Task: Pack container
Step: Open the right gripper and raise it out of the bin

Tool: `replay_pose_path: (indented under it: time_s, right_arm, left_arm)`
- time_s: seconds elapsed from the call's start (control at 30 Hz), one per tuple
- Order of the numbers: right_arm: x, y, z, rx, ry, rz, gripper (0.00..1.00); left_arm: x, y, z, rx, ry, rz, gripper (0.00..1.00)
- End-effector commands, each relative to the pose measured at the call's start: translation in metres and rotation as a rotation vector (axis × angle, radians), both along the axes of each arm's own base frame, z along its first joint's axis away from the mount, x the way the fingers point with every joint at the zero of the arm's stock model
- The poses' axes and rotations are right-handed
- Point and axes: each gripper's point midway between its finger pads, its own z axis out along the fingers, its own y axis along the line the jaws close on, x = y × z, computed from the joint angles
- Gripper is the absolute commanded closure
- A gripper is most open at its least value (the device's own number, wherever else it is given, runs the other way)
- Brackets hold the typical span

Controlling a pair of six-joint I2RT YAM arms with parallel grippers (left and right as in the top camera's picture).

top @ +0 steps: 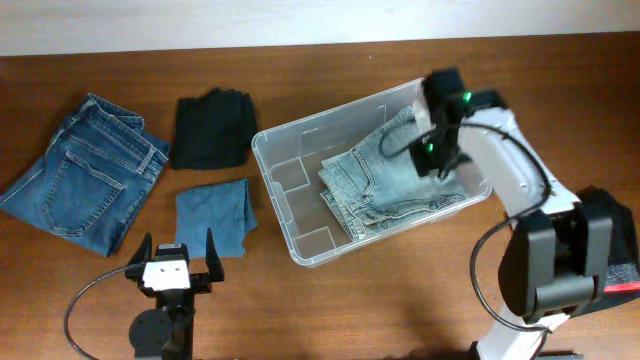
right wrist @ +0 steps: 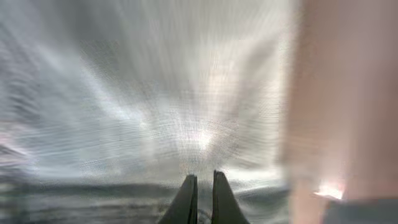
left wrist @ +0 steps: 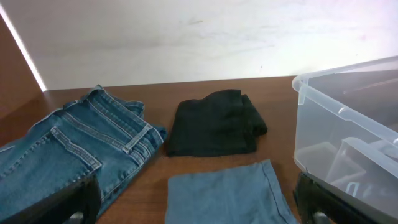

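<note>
Right arm's pincer (right wrist: 202,185), fingers drawn almost together, hangs low over pale folded jeans (top: 385,185) inside the large clear plastic rectangular storage bin (top: 268,165), toward the bin's far right end. No denim is nipped between the fingers. The bin sits right of centre on the brown wooden table (top: 400,300). The step would go best with a straight lift clear of the rim. The left pincer (top: 176,255) rests spread wide at the near edge, beside a folded blue cloth (top: 215,215).
</note>
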Motion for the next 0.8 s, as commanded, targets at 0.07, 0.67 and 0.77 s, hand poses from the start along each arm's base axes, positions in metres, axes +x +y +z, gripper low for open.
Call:
replay_pose_path:
  time_s: [0.07, 0.67, 0.77]
  right_arm:
    - [0.027, 0.009, 0.062, 0.065, -0.134, -0.008, 0.96]
    - [0.061, 0.014, -0.043, 0.048, -0.013, -0.010, 0.89]
    - [0.057, 0.015, -0.063, 0.053, 0.039, -0.009, 0.88]
  left_arm:
    - [0.000, 0.002, -0.001, 0.021, -0.002, 0.011, 0.01]
    - [0.000, 0.002, -0.001, 0.020, -0.002, 0.011, 0.01]
    - [0.000, 0.002, -0.001, 0.020, -0.002, 0.011, 0.01]
